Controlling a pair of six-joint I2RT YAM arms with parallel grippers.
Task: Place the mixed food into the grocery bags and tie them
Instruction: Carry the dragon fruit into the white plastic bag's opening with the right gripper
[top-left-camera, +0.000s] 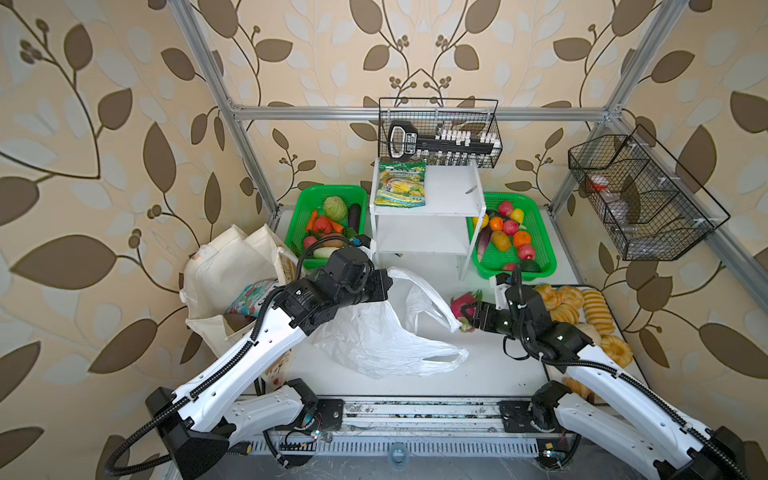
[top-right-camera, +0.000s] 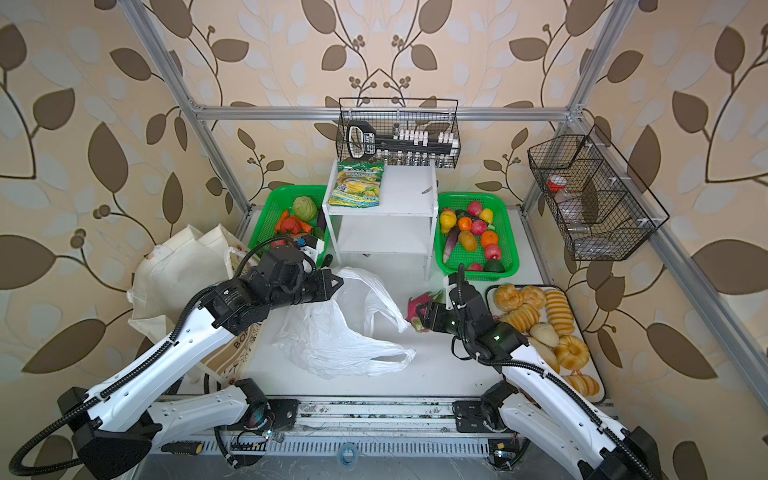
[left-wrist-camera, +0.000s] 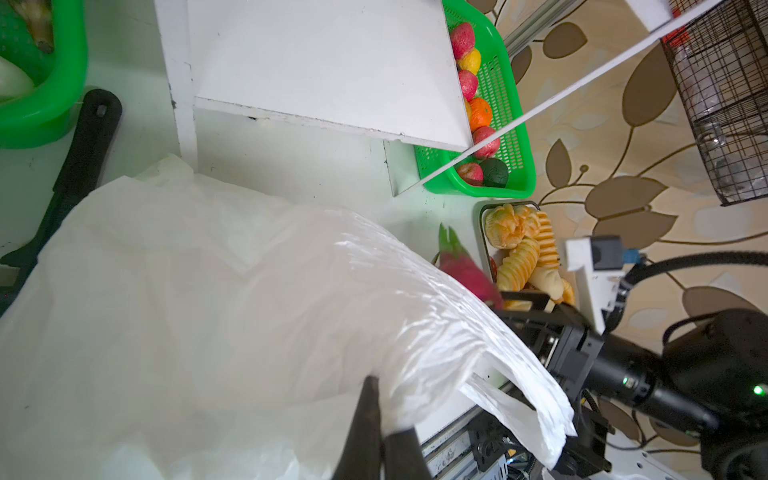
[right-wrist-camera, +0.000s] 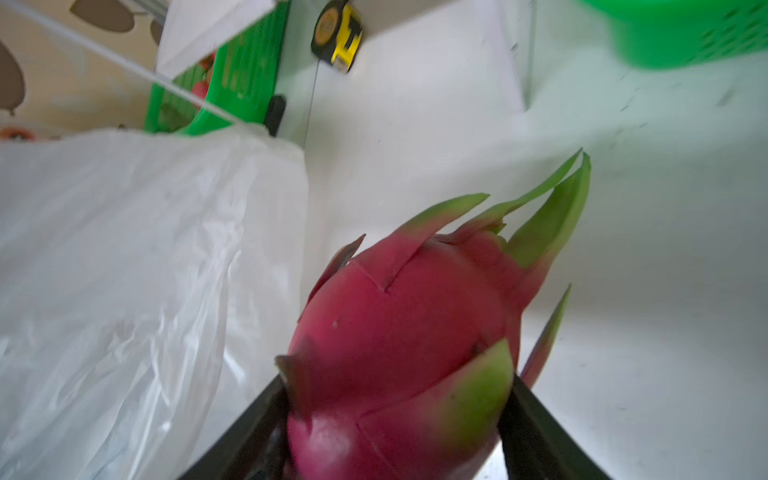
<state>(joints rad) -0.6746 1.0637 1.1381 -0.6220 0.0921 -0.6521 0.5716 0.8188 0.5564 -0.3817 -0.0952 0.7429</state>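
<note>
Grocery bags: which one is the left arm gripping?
The crinkly white plastic bag in the middle, pinched in the left gripper; the cream canvas tote stands ungripped.

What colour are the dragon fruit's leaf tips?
Green; the dragon fruit shows best in the right wrist view.

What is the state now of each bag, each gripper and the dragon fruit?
white plastic carrier bag: crumpled on the table, handles untied, one edge lifted.
cream canvas tote: slumped open, a colourful packet in its mouth.
pink dragon fruit: between the jaws of the right gripper, outside both bags.
left gripper: shut on the plastic bag's edge.
right gripper: closed on the dragon fruit's sides.
</note>
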